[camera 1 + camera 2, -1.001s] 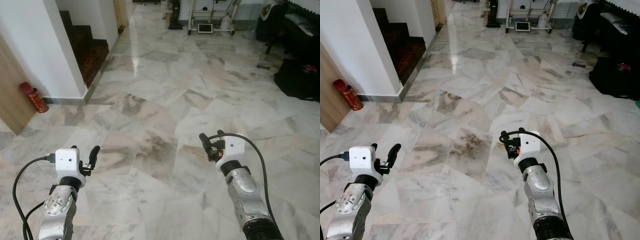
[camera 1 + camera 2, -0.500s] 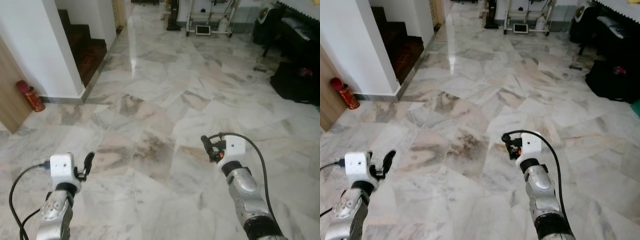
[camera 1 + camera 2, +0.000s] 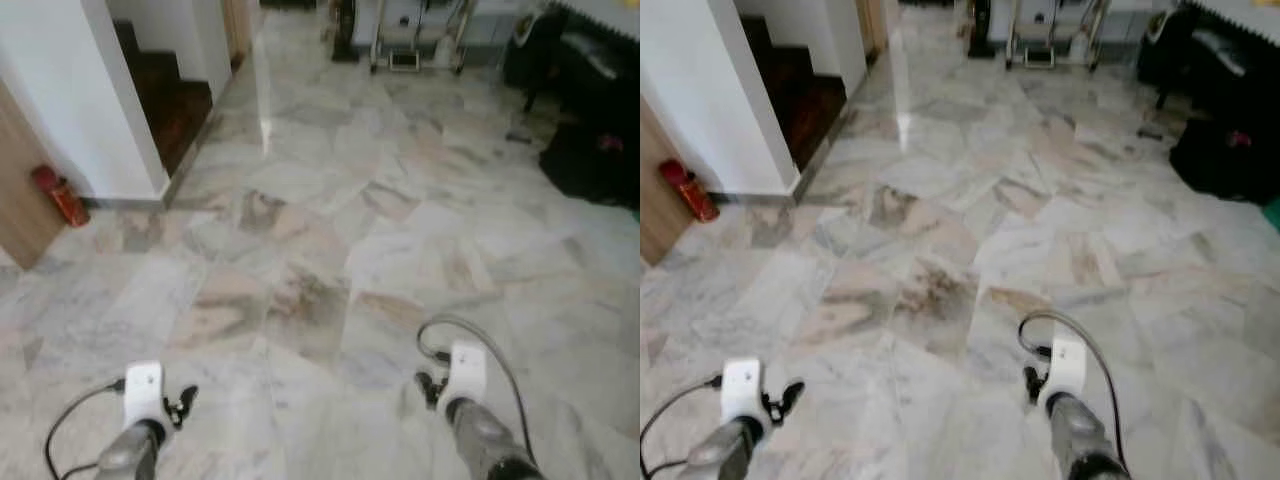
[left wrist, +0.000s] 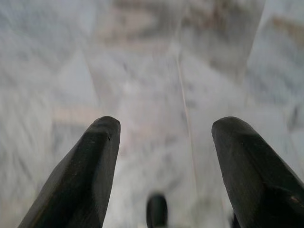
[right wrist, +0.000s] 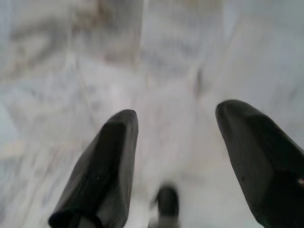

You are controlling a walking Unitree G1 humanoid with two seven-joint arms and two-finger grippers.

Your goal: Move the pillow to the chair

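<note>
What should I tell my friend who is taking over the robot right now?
Left gripper: open, holding nothing, high over the marble floor.
Right gripper: open, holding nothing, also high over the floor.
Job's things: no pillow or chair can be made out; dark furniture stands far right, too blurry to name.
Done: nothing yet.
Left: find the pillow, pick it up, carry it to the chair.

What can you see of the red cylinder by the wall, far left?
The red cylinder is a small, slim canister with a darker rounded top. It stands roughly upright, leaning slightly, on the marble floor. It sits in the corner where the wooden panel meets the white wall, close against the panel; whether it touches is unclear. It looks like painted metal, perhaps a fire extinguisher, but the picture is too blurred to confirm or to read any label. Nothing rests on it, and both grippers are far from it.
</note>
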